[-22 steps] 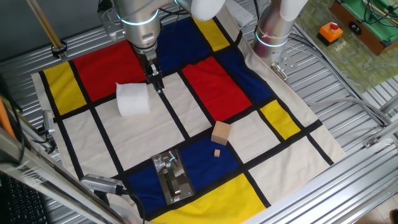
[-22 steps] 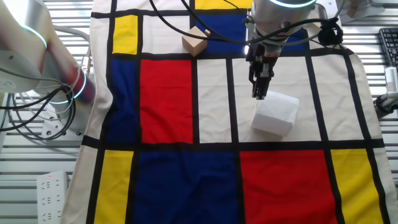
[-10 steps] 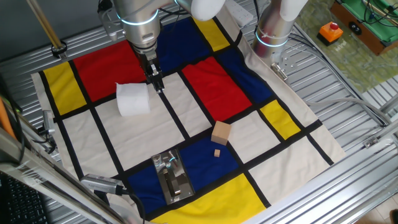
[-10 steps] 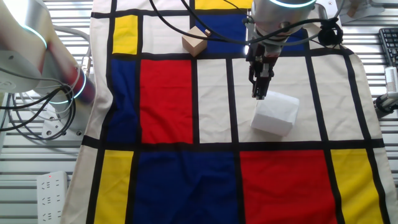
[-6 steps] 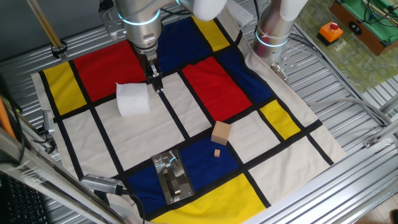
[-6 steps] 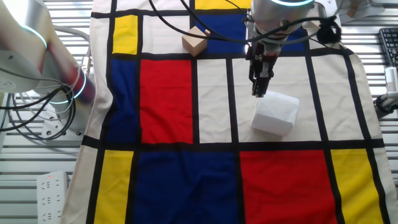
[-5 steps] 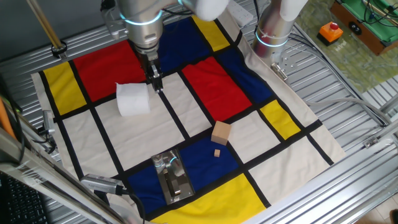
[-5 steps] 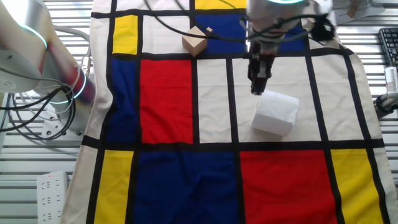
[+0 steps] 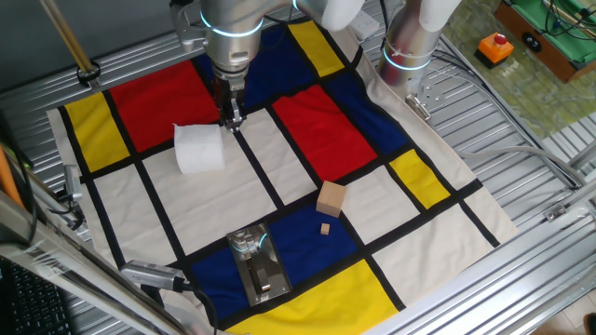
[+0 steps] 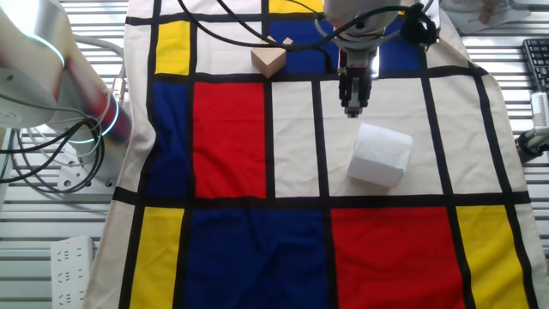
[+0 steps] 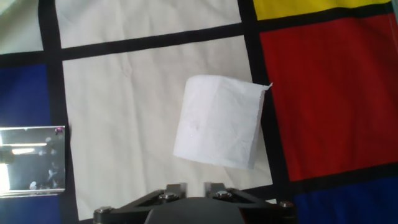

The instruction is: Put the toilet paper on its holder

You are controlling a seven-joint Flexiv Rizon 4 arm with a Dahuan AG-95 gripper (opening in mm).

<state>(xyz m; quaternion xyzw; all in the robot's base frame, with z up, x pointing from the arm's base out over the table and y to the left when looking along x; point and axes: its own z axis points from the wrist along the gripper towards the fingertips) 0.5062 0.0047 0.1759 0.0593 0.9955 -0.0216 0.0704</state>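
Note:
The toilet paper [image 9: 199,147] is a white roll lying on its side on a white square of the patterned cloth, with nothing holding it. My gripper [image 9: 231,119] hangs just beside and above the roll's end, apart from it, its fingers close together and empty. In the other fixed view the gripper [image 10: 352,107] is just above the toilet paper [image 10: 380,154] in the image. The hand view looks down on the toilet paper [image 11: 217,121], with the fingertips [image 11: 176,188] at the bottom edge. The chrome holder [image 9: 256,265] lies on a blue square near the cloth's front edge, and its plate [image 11: 31,160] shows at the left.
A tan wooden cube [image 9: 331,198] and a tiny wooden piece [image 9: 325,228] lie on the cloth to one side of the roll and the holder. A second arm's base [image 9: 410,42] stands at the cloth's far corner. Metal slats surround the cloth [image 9: 438,214].
My gripper has shifted a little near the roll's end. The roll, the holder and the cube have not moved.

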